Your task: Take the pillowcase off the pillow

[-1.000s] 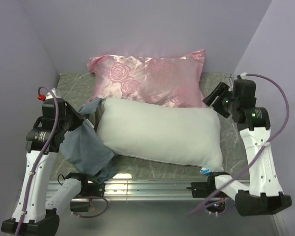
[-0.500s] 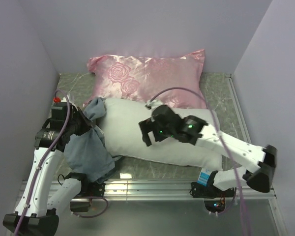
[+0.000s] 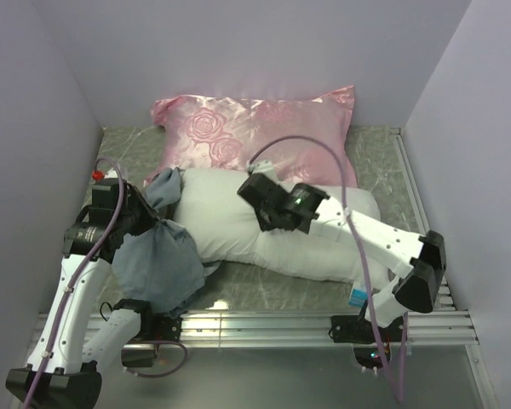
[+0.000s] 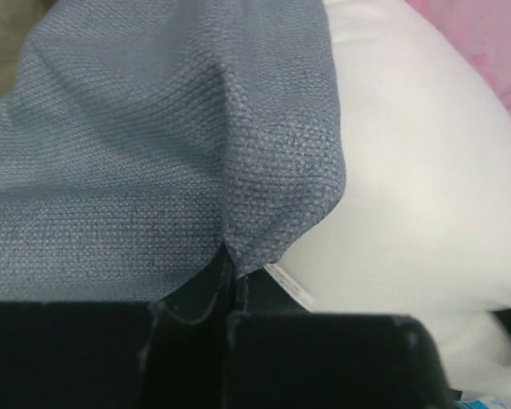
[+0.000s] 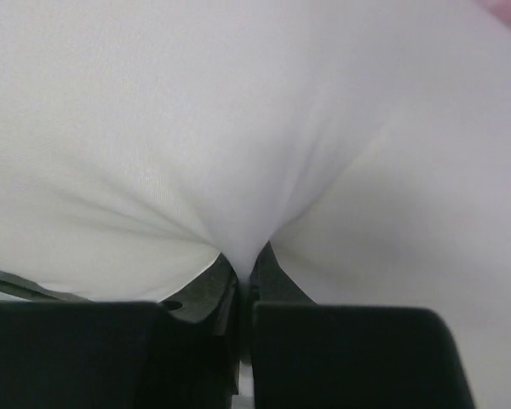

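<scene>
The white pillow point(image 3: 217, 223) lies across the table's middle. Its left end is still tucked in the blue-grey pillowcase point(image 3: 157, 266), which hangs bunched off that end. My left gripper point(image 3: 151, 223) is shut on a fold of the pillowcase point(image 4: 153, 153) beside the pillow point(image 4: 409, 196); in the left wrist view the cloth runs down between the closed jaws of the left gripper point(image 4: 230, 266). My right gripper point(image 3: 261, 218) reaches over the pillow's top and is shut on a pinch of the pillow's white cloth point(image 5: 238, 128), drawn into a ridge at the right gripper point(image 5: 245, 266).
A shiny pink rose-patterned pillow point(image 3: 264, 136) lies behind, touching the white one. A small blue tag point(image 3: 358, 296) shows at the pillow's near right corner. Purple walls close in the left, back and right. A metal rail point(image 3: 264, 324) runs along the near edge.
My right arm swung in from the right side over the pillow, gripper open, then shut on the pillow's cloth. My left gripper stayed shut on the pillowcase and shifted slightly right.
</scene>
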`<state>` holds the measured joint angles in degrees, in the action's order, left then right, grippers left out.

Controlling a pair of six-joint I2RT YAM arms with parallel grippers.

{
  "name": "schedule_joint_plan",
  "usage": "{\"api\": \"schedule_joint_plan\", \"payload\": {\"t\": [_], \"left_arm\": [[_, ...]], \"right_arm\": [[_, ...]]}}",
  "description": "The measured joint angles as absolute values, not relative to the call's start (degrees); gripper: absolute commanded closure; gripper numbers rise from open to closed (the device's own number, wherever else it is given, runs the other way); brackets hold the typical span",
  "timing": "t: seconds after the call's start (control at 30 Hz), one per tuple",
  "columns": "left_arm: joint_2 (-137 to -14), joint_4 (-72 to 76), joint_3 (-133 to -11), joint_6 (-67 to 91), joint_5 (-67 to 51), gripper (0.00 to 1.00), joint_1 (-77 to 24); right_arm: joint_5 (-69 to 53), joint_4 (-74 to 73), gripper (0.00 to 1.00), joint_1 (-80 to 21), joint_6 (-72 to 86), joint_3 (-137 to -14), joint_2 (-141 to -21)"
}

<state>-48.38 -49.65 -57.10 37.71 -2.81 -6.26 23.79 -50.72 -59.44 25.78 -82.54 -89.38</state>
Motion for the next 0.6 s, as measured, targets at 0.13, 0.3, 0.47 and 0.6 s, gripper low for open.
{"api": "schedule_joint_plan", "payload": {"t": [0.13, 0.3, 0.47, 0.6], "left_arm": [[-47.4, -49.6, -55.8, 38.9, 0.5, 1.0, -6.3], [-46.3, -49.5, -52.7, 40.8, 3.4, 1.0, -6.4], [-45.8, -49.8, -51.2, 42.0, 6.9, 1.0, -6.4], [-46.0, -50.5, -51.1, 43.3, 9.0, 1.0, -6.3]], "right_arm": [[24.8, -59.7, 1.0, -53.8, 27.3, -93.1, -86.9], [26.8, -69.4, 1.0, -49.5, 28.4, -107.0, -84.9], [28.7, -72.9, 1.0, -44.6, 28.7, -111.4, -81.0], [29.3, -76.2, 1.0, -39.0, 28.7, -111.4, -78.3]]}}
